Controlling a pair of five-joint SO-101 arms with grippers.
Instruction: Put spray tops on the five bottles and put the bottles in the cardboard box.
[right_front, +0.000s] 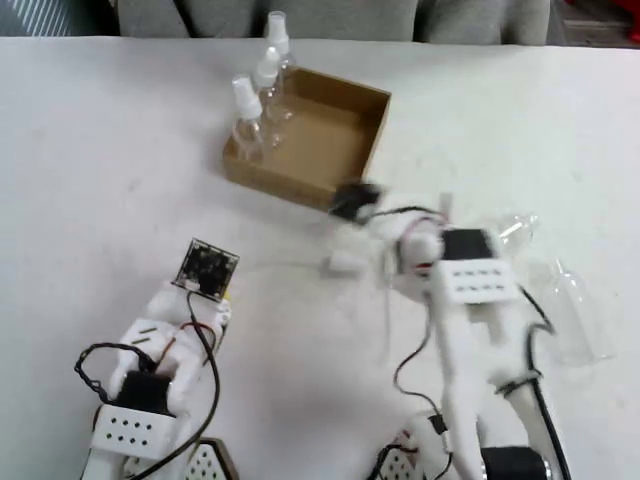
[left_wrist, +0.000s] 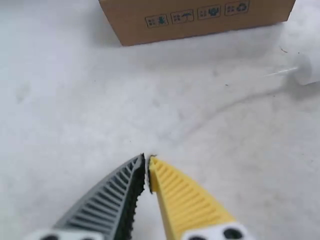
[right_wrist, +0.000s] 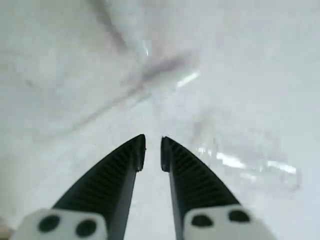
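While the left hand (left_wrist: 147, 161) is closed and empty, the right hand (right_wrist: 153, 146) stands barely parted, empty.

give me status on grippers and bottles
Left gripper shut, empty; right gripper slightly open, empty. Three topped bottles at cardboard box; two bare bottles lying on table. Loose spray top before box.

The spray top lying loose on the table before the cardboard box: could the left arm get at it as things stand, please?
Probably yes: bare table lies between the left gripper and the spray top, nothing blocking. The right arm hangs close by it, though, and might crowd the approach.
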